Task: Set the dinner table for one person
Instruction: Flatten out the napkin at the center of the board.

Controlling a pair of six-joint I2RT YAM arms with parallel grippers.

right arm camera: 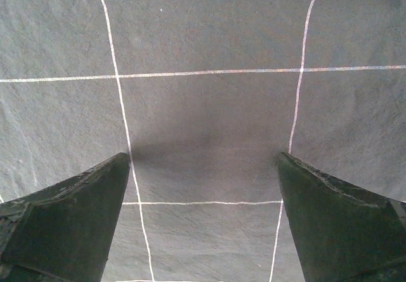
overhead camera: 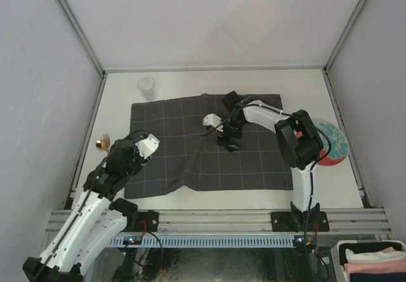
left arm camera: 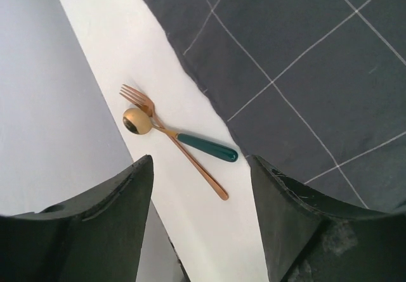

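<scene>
Cloth (overhead camera: pixel 209 146) spread on desk (overhead camera: pixel 254 82). Fork (left arm camera: pixel 203 174), spoon (left arm camera: pixel 181 137), glass (overhead camera: pixel 146 87), plate (overhead camera: pixel 333 144) all off cloth, unplaced. Setting barely begun. Left fingers (left arm camera: pixel 95 225), right fingers (right arm camera: pixel 63 218) both apart, empty.

1. Bright, even, soft overhead light; pale walls slightly washed out.
2. Faint soft shadow on cloth (right arm camera: pixel 203 149) under right wrist camera.
3. Left fingers (left arm camera: pixel 82 231) blurred up close; fork (left arm camera: pixel 198 169), spoon (left arm camera: pixel 137 121) sharp.
</scene>
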